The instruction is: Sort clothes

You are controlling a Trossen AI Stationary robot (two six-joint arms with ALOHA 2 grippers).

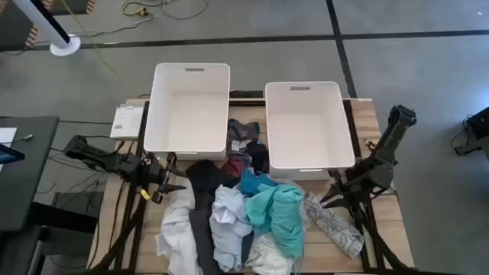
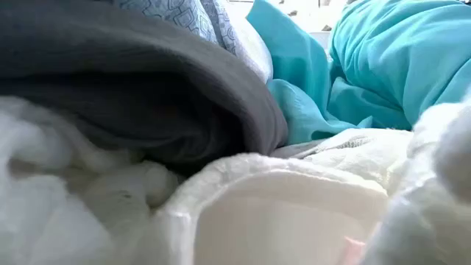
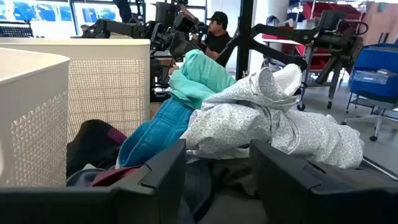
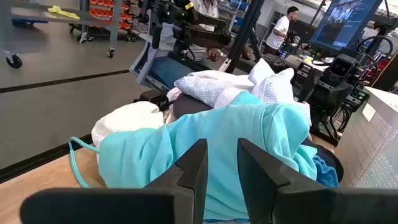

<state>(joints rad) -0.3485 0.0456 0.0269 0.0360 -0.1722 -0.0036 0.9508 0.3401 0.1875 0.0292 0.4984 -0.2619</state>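
The clothes (image 1: 244, 218) lie in a heap on the near middle of the table: a teal garment (image 1: 279, 210), a pale patterned one (image 1: 229, 221), a black one (image 1: 205, 179), a white one (image 1: 177, 221) and a white-patterned one (image 1: 336, 225). My left gripper (image 1: 177, 186) stands open at the heap's left side, pointing level toward it; its wrist view shows the open fingers (image 3: 217, 180) with dark cloth beyond them. My right gripper (image 1: 325, 200) stands open at the heap's right side, its fingers (image 4: 222, 165) facing the teal garment (image 4: 236, 137). Neither holds anything.
Two white bins stand side by side at the table's far side, one on the left (image 1: 189, 107) and one on the right (image 1: 307, 126). More dark clothes (image 1: 246, 145) lie between them. A paper sheet (image 1: 126, 120) lies at the far left corner. Clothes (image 2: 184, 110) fill the low view.
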